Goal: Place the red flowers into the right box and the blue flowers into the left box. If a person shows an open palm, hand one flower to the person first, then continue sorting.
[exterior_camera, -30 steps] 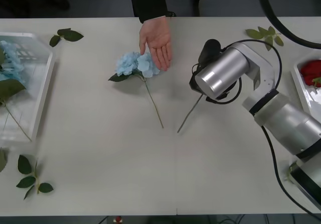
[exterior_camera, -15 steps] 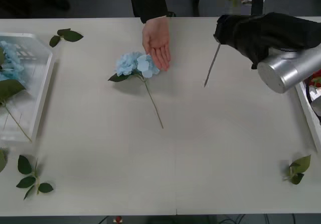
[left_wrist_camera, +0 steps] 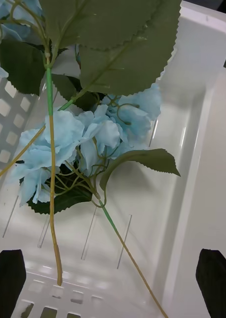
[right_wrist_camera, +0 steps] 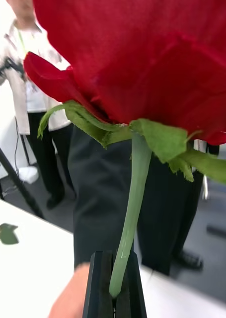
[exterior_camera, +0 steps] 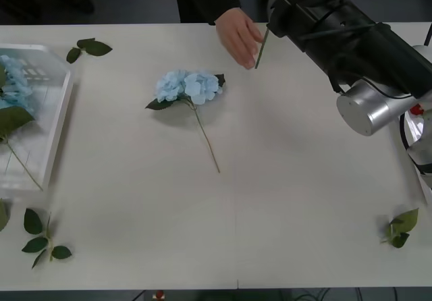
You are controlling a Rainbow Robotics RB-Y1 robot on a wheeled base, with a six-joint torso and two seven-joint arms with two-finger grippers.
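The right gripper (right_wrist_camera: 113,285) has its black fingers closed on the green stem of a red rose (right_wrist_camera: 142,59), bloom up, and holds it at the far edge of the table (exterior_camera: 270,213). In the front view the stem's lower end (exterior_camera: 260,48) hangs just beside the person's hand (exterior_camera: 240,36), whose fingers curl toward it and seem to touch it.

The step in hand looks like the handover. Done well, the arm should hold steady and let go only once the person's fingers have a firm grip on the stem, then pull back up and away.

Nearer the robot, one blue flower (exterior_camera: 187,87) lies loose mid-table with its stem pointing toward the robot, well clear of the handover. It remains to be sorted.

The left gripper (left_wrist_camera: 113,283) hangs open over the slotted bin (left_wrist_camera: 192,149), holding nothing; blue flowers (left_wrist_camera: 88,144) already lie inside. Loose leaf sprigs (exterior_camera: 44,237) lie near the table's edges, out of the way.
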